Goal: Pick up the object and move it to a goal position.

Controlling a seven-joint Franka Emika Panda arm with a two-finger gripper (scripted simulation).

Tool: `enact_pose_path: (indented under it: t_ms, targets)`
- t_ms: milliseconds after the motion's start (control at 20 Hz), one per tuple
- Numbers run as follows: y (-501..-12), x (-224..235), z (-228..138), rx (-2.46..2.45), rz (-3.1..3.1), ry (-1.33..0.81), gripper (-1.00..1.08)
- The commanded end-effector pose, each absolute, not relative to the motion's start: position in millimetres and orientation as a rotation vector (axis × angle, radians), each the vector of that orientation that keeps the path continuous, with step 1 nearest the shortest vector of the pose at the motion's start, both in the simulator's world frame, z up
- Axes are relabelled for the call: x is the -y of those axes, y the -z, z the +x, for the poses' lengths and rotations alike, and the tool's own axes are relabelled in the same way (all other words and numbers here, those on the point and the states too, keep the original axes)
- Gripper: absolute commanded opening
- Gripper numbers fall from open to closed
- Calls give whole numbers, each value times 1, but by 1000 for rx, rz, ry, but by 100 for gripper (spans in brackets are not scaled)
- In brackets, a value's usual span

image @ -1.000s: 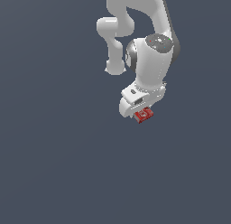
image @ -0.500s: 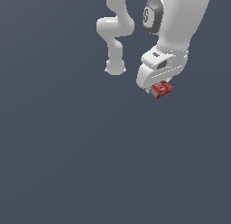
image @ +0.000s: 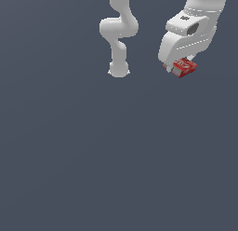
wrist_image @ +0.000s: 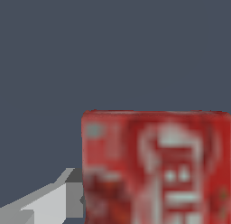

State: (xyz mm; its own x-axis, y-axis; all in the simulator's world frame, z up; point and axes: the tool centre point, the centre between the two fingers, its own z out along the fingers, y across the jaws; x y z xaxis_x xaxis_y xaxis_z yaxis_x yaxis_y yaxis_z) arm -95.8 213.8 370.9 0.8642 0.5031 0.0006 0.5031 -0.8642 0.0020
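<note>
- We see the claw [image: 180,67] closed on the red box [image: 184,66], which sticks out from under the white hand near the exterior view's upper right.
- In the wrist view the red box [wrist_image: 155,166] fills much of the picture, its white label markings facing the camera, with one grey finger [wrist_image: 49,200] touching its side; the other finger is hidden, so we judge the grip from the box staying tucked under the hand.
- The box casts no shadow we can make out, so it is probably clear of the plain dark floor [image: 93,169], though the flat render makes height hard to read.
- The pick-up looks done to us.
- What is left is the carry and arrival; no goal marker shows in either view, so we cannot say how near it is.
</note>
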Motion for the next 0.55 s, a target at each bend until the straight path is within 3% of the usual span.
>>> enact_pose_path:
  t_ms: [0, 500]
  targets:
    - [-384, -221, -102, -816, 3032, 0, -100]
    - [-398, -231, -106, -816, 3034, 0, -100]
